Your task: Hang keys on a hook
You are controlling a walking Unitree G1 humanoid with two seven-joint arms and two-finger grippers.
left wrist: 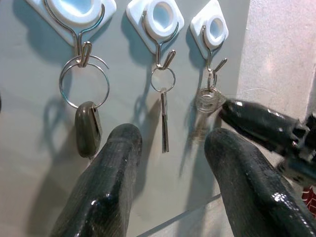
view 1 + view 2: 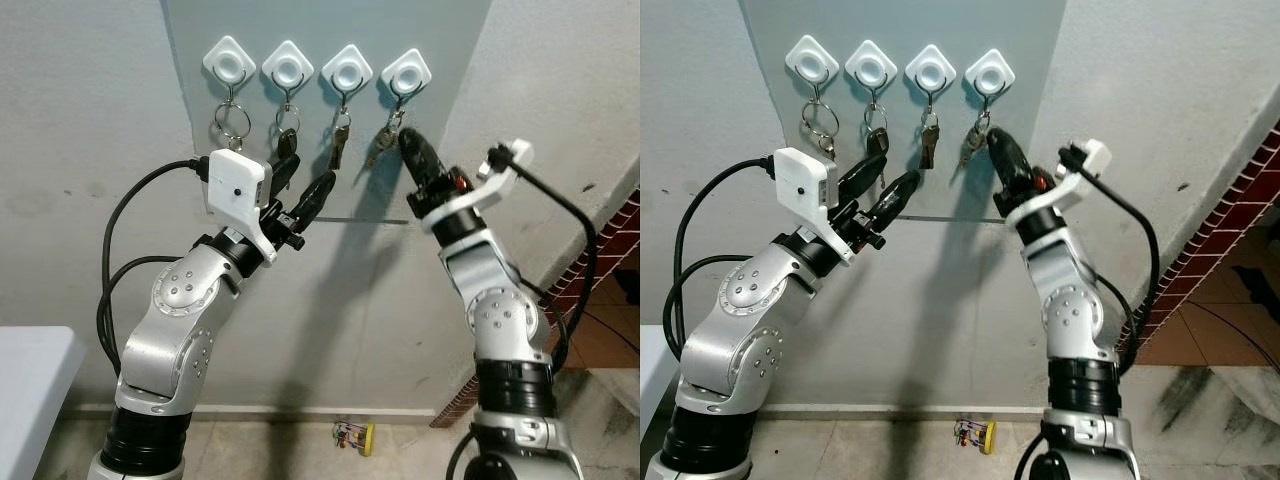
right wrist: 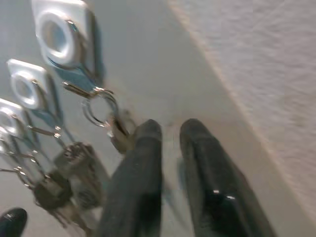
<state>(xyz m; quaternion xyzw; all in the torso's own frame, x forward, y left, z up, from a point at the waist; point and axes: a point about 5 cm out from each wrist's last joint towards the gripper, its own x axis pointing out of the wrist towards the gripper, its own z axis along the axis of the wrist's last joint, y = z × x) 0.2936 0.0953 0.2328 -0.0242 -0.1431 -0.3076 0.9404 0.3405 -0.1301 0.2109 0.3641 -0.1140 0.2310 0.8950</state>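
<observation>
Head cameras face the wall from farther back; both wrist cameras look closely at the shared hooks.

Glossy white plastic hooks, shiny metal key rings, perhaps rubbery black fingers, matt grey wall

All four hooks loaded; bare wall below keys free.

— What's behind it all?
— A pale, rough plaster wall, with a red brick edge at the right.
— And below?
— A tiled floor and a white baseboard.
</observation>
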